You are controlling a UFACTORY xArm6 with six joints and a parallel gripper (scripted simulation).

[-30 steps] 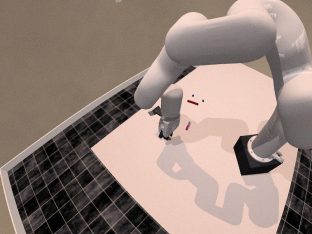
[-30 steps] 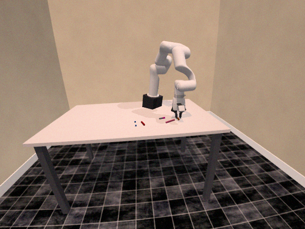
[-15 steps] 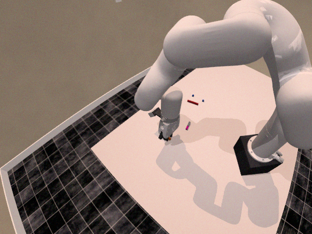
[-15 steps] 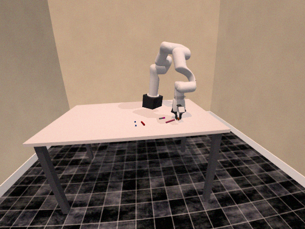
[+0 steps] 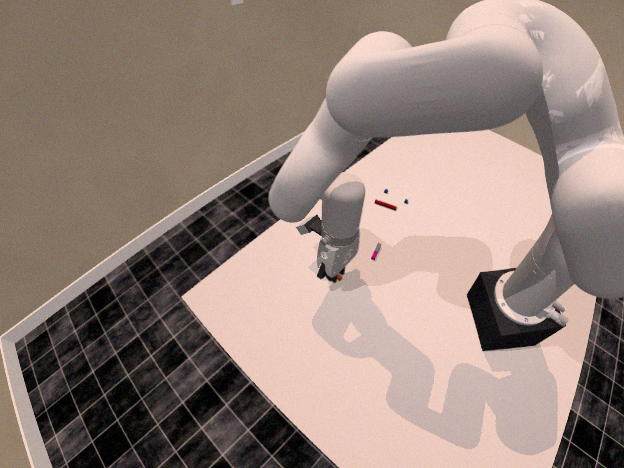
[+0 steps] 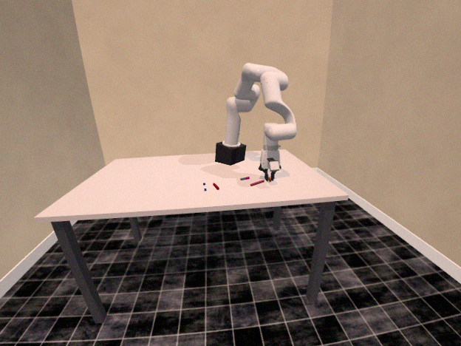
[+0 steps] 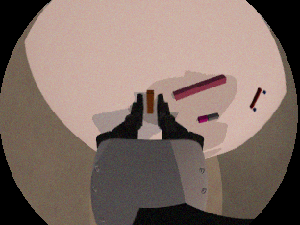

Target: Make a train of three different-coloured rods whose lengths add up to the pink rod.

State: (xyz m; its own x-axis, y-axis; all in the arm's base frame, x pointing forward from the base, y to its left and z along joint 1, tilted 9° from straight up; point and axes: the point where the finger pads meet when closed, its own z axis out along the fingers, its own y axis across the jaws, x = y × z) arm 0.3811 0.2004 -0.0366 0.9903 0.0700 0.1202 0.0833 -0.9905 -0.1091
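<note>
- I have the gripper (image 5: 330, 278) (image 6: 269, 179) (image 7: 150, 101) pointing down over the pale pink table top (image 5: 262, 312) (image 6: 148, 193) (image 7: 96, 48), its 2 black fingers partly apart and grasping nothing.
- The short orange rod (image 5: 339, 277) (image 6: 269, 179) (image 7: 150, 102) sits in the gap between those fingers in my wrist view, lengthwise along them, with a sliver of space showing on each side. I can't tell how much of its length the fingertips overlap.
- My magenta rod (image 5: 373, 255) (image 6: 247, 177) (image 7: 202, 119) and grey rod (image 5: 378, 247) (image 6: 242, 179) (image 7: 212, 116) lie flat, end to end in 1 line. At this scale I can't make out any gap between the 2.
- Orange is apart from that pair, near the magenta end rather than the grey, and turned across their line, so the 3 rods don't form a train.
- The long pink rod (image 6: 257, 182) (image 7: 199, 87) lies between orange and the pair's far side, touching neither; from the top, the arm hides it from me.
- Well apart from these, the red rod (image 5: 385, 205) (image 6: 216, 185) (image 7: 256, 98) lies on the table with 2 tiny blue rods, 1 (image 5: 406, 201) (image 6: 204, 183) (image 7: 254, 110) near its base-side end and 1 (image 5: 386, 190) (image 6: 205, 189) (image 7: 264, 92) near its other end.
</note>
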